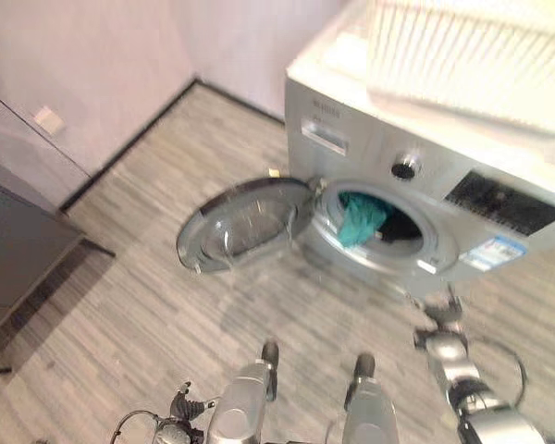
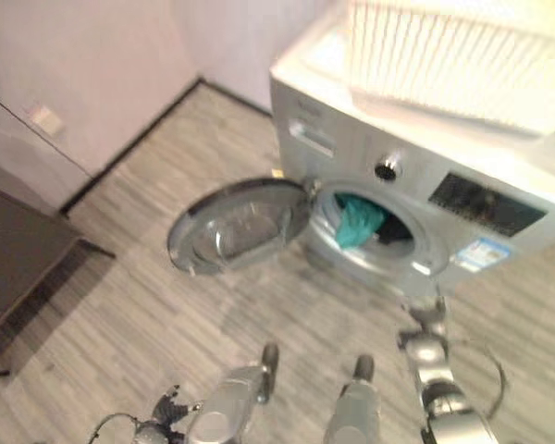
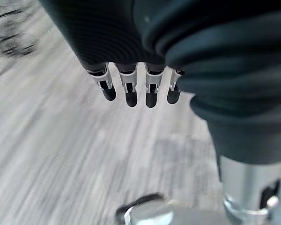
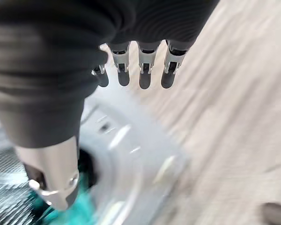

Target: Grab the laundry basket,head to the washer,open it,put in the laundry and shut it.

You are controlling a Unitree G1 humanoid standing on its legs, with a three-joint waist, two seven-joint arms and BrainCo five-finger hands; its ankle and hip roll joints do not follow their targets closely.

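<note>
Right hand point(image 4: 140, 70) hangs over the floor point(image 1: 148, 314) just before the washer point(image 1: 425, 194), its silver fingers point(image 4: 123, 75) straight in a row, the thumb apart, nothing between them — relaxed and empty. From the head views the same hand point(image 1: 441, 324) shows low beside the machine's front, near the lower right of the drum opening, not touching it. Left hand point(image 3: 131, 89) is likewise loose, fingers point(image 3: 151, 96) straight and pointing down at bare planks, holding nothing.

One washer stands against the wall, and its one round door point(image 1: 245, 222) is swung fully open to the robot's left, standing upright with its glass bowl facing out. Inside the drum — one teal cloth point(image 1: 361, 217) bunched at the left of the opening, spilling a little over the rim, with something dark point(image 1: 398, 227) behind it that I cannot make out. One white ribbed laundry basket point(image 1: 472, 51) sits on the washer's top, toward its far right corner. One knob point(image 1: 405, 167) is on the control panel, beside a dark display point(image 1: 499, 202).

A dark low cabinet point(image 1: 18, 259) stands at the left wall.
</note>
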